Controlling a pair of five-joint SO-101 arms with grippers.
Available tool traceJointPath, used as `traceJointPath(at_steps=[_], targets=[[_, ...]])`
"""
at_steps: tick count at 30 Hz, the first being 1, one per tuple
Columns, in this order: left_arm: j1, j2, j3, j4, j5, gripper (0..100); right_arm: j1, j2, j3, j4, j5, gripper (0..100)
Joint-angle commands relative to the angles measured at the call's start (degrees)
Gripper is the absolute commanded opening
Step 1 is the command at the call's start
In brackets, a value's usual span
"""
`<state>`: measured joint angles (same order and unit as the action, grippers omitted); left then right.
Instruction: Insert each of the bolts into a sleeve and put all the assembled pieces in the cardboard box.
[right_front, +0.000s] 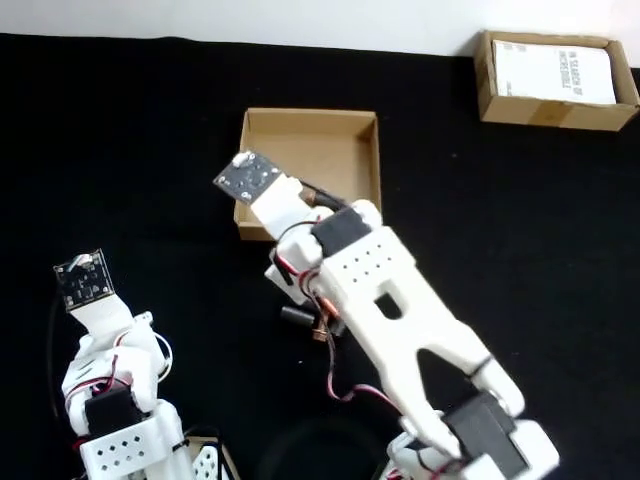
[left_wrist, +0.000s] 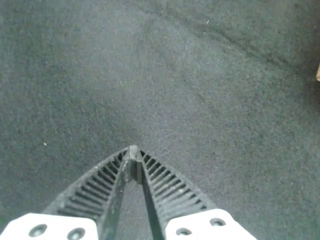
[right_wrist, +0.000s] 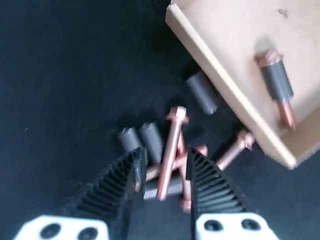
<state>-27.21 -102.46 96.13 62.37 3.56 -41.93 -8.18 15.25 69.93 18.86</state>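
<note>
My right fingers (right_wrist: 115, 185) stand parted over loose bolts (right_wrist: 170, 150) just beside the cardboard box (right_wrist: 230, 35); my left fingers (left_wrist: 165, 185) are closed, empty.

The open cardboard box (right_wrist: 225, 30) holds one assembled piece (right_wrist: 276, 85), copper shank through a dark grey collar, lying flat. Just outside its wall, loose copper bolts (right_wrist: 170, 150) lie heaped among short grey sleeves (right_wrist: 204, 93).

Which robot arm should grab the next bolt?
The right one, I think. The right gripper is open over the pile of bolts and sleeves beside the cardboard box. The left gripper is shut over black cloth, away from them.
</note>
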Motion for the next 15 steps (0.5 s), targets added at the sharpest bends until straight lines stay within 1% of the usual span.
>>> traceJointPath(at_steps=[1,4,9,15], targets=[[-0.57,-0.22,1.10,-1.05,0.18,1,0.48,5.14,0.22,-5.76,1.49,10.9],[-0.57,-0.22,1.10,-1.05,0.18,1,0.66,10.95,-1.01,-8.40,1.85,10.9],[-0.66,-0.22,1.10,-1.05,0.18,1,0.75,19.47,-8.40,-8.48,2.37,10.9],[-0.66,-0.22,1.10,-1.05,0.18,1,4.44,27.91,-18.86,-8.13,6.59,10.9]])
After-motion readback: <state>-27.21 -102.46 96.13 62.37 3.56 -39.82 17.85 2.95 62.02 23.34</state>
